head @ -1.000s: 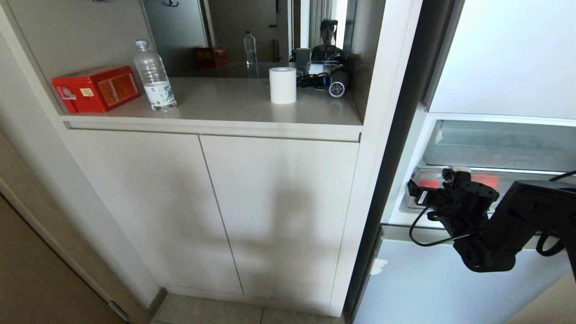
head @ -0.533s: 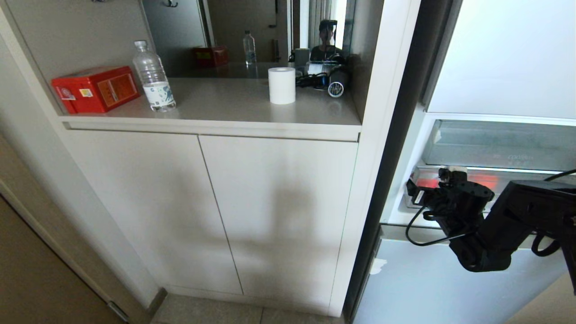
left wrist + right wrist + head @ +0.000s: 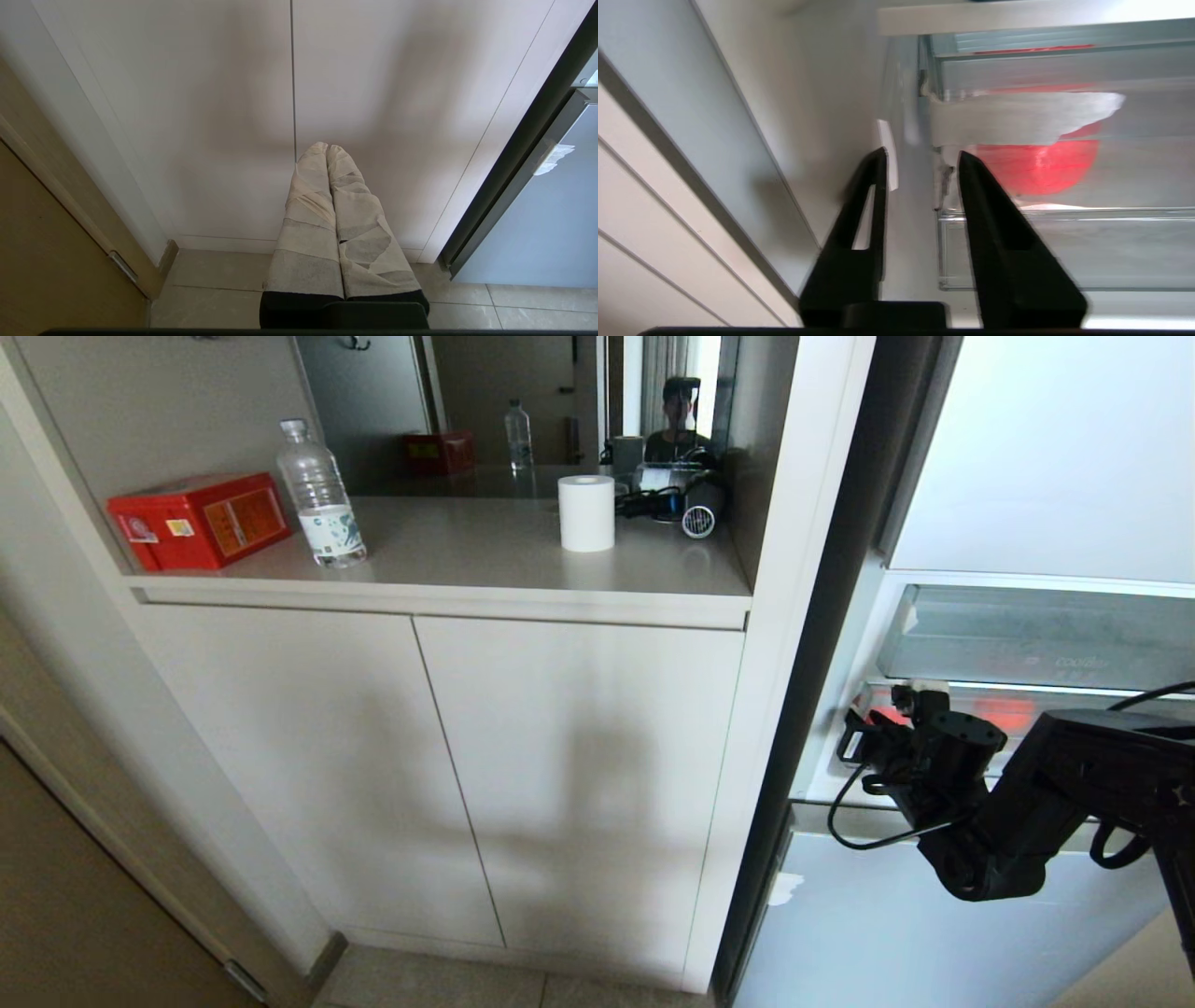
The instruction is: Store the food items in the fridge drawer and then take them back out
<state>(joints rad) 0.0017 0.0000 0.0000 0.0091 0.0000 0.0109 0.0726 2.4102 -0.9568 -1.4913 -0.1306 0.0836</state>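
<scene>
down at the open fridge, the right hand sits at the left end of the drawer, its two black fingers standing a narrow gap apart. one finger lies outside the drawer's end wall and the other in front of its clear face, with the corner of the drawer between them; whether they press on the plastic cannot be told. the drawer is a wide see-through bin whose long axis runs across the fridge, its tall clear front facing out into the room. a torn scrap of white tape sticks to that front at the corner nearest the hand. inside, just behind the tape, lies the red fruit, round and bright, blurred by the plastic. in the head view it shows only as a red glow by the hand. the left hand hangs low before the pale cupboard doors, well apart from the fridge, its taped fingers pressed together with nothing between them.
</scene>
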